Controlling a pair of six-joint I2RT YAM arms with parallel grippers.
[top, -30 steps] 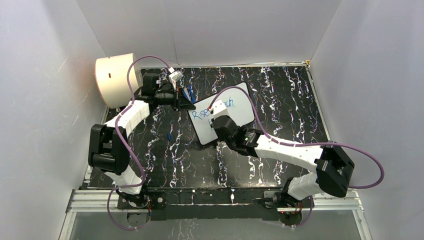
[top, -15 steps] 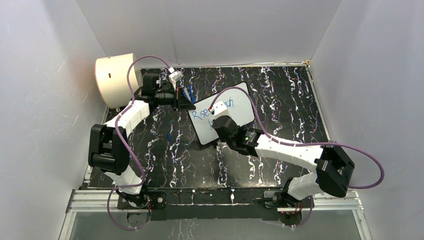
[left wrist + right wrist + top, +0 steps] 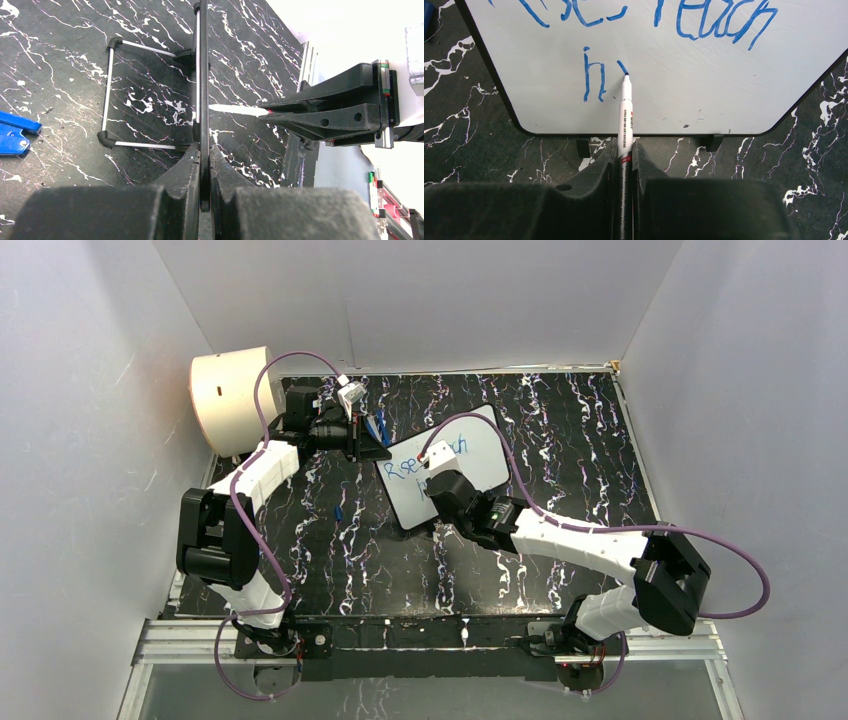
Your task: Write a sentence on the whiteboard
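The whiteboard point(image 3: 470, 455) stands tilted on the black marbled table; it fills the top of the right wrist view point(image 3: 704, 75). Blue lettering point(image 3: 719, 20) reads "Rise reach" on the first line, with "h" and a short stroke point(image 3: 592, 75) below. My right gripper point(image 3: 625, 150) is shut on a white marker pen point(image 3: 625, 120), whose blue tip touches the board at that stroke's end. My left gripper point(image 3: 204, 155) is shut on the board's black rim point(image 3: 202, 75), seen edge-on. In the top view it holds the board's left corner point(image 3: 375, 448).
A cream cylindrical drum point(image 3: 230, 400) stands at the back left by the wall. A blue clip-like piece point(image 3: 15, 132) lies on the table left of the board's wire stand point(image 3: 112, 95). A small blue piece point(image 3: 340, 512) lies near the left arm. Grey walls close in three sides.
My right gripper has shifted slightly to the right along the second line with the marker. The left arm and the board have not moved.
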